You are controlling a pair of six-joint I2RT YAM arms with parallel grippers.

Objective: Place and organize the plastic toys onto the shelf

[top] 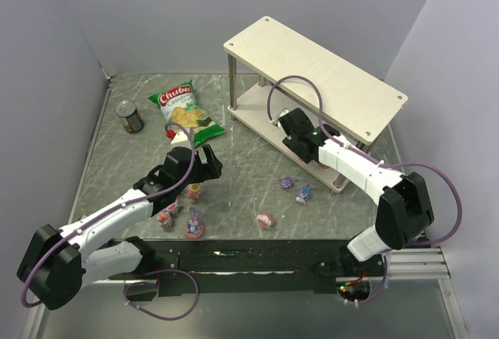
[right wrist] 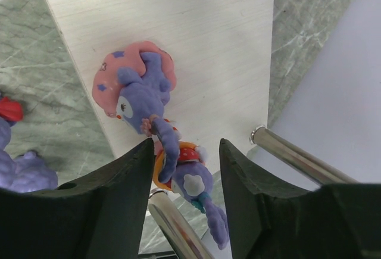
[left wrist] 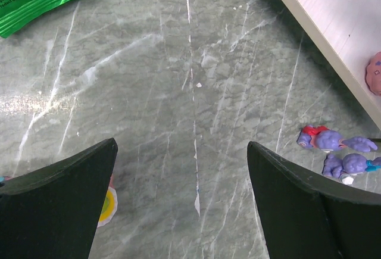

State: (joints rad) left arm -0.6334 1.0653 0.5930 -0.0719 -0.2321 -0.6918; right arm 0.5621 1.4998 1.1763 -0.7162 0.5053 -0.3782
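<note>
R gripper [right wrist: 186, 146] seen half-open astride purple toy [right wrist: 193, 184] at shelf [right wrist: 208, 33] edge; toy appears ungripped. Pink toy [right wrist: 134, 68] shelved beside it. Several toys [top: 265, 218] unshelved on table [top: 249, 144]; L gripper [left wrist: 181, 144] wide, empty.

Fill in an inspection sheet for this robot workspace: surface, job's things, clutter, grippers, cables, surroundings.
Surface: grey veined table, no spills seen.
Job's things: two-tier shelf, top board bare; purple toy on its lower board; at least six loose toys on the table.
Clutter: green chip bag and dark can, far left.
Grippers: left gripper open above bare table; right gripper open, astride a toy at the lower board.
Cables: purple cables loop off both arms, one near the shelf.
Surroundings: plain walls; nothing else seen.
</note>
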